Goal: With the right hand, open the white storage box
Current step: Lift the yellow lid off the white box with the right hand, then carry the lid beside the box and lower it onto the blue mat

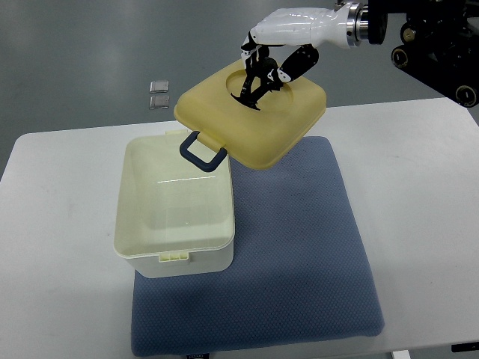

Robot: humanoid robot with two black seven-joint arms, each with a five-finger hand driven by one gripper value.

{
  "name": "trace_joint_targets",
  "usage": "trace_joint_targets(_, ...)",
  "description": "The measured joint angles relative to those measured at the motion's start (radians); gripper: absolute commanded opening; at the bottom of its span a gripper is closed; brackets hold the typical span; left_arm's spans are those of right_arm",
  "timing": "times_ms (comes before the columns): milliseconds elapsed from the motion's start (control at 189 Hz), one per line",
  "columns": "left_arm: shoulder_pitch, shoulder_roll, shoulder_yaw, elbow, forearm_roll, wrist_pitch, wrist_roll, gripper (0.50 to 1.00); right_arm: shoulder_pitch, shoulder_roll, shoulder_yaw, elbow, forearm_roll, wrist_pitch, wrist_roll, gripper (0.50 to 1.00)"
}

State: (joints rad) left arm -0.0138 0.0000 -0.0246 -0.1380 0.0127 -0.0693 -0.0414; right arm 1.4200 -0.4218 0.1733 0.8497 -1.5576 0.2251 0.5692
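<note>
Yellowish lid (258,120) hung lifted in the right hand (263,69), fingers closed on it, above the open storage box (174,206).

One top view looks steeply down from the side opposite the robot onto the table (419,187).

No legible text, label, brand mark, number or sign is found on the storage box (174,213), its lid (254,112), the blue mat (299,254), the tabletop (419,194), or the right hand (278,46).
</note>
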Motion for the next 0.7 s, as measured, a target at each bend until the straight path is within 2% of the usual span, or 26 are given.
trace_joint_targets(355, 0.0, 0.0, 0.0, 0.0, 0.0, 0.0, 0.0, 1.0, -0.059, -0.048, -0.007, -0.006, -0.001, -0.018, 0.002, 0.5)
trace_joint_targets(699, 0.0, 0.0, 0.0, 0.0, 0.0, 0.0, 0.0, 1.0, -0.151, -0.058, -0.002, -0.068, 0.0, -0.062, 0.003, 0.5)
